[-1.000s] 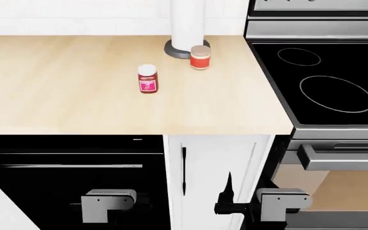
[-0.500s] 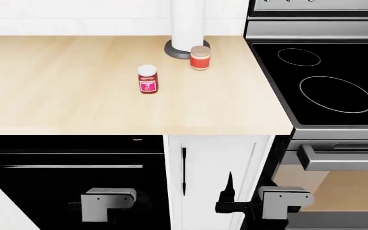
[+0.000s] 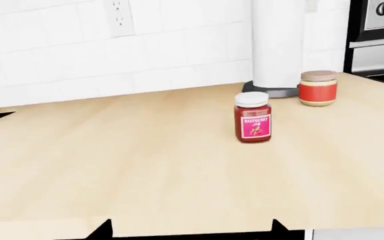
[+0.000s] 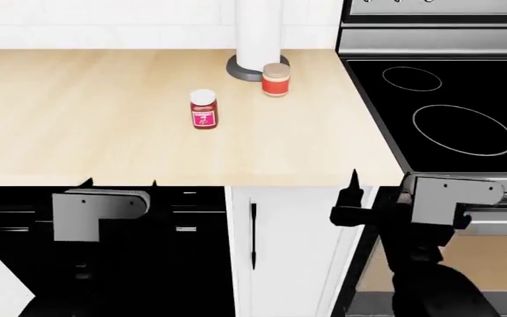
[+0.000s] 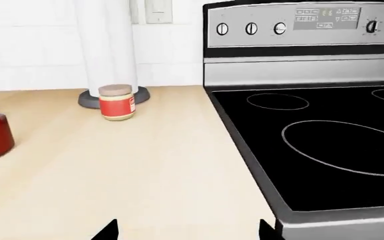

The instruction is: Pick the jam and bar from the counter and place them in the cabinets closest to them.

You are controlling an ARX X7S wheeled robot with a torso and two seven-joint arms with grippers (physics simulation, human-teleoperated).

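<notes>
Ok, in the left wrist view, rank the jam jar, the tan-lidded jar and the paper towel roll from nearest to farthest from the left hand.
1. Jam jar, mid-counter, nearest.
2. Tan-lidded jar, farther back toward the stove.
3. Paper towel roll, by the wall; only slightly behind the tan-lidded jar.

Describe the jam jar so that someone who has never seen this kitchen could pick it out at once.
Start at the black stovetop and move onto the beige counter beside it, where a white paper towel roll stands at the back wall. The jam stands alone in front of that roll, nearer the counter's front edge. It is dark red with a white lid and pink label, whereas the squat jar by the roll has a tan lid and red band.
</notes>
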